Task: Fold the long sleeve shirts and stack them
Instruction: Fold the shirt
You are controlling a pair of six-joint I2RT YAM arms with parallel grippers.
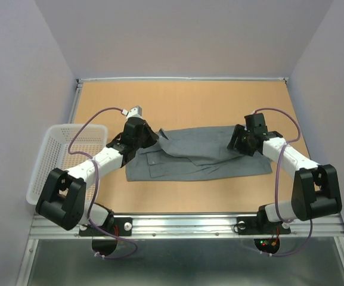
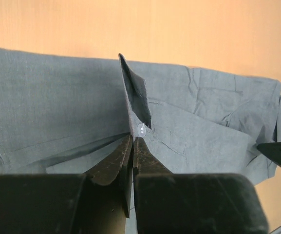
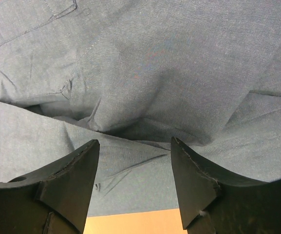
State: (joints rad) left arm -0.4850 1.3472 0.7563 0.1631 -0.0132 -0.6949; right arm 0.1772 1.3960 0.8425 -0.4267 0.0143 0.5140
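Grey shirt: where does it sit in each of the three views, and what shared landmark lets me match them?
Top external: the grey shirt is spread across the middle of the tan tabletop.
Left wrist: it fills the middle band; the left gripper pinches a raised edge beside a pale button.
Right wrist: it fills nearly the whole frame, under the open right gripper.
Shared landmark: the tan tabletop, bordering the cloth in all three.

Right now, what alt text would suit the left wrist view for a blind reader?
The left tool pinches a raised fold of the grey shirt beside a pale button. The shirt lies spread on a wooden table.
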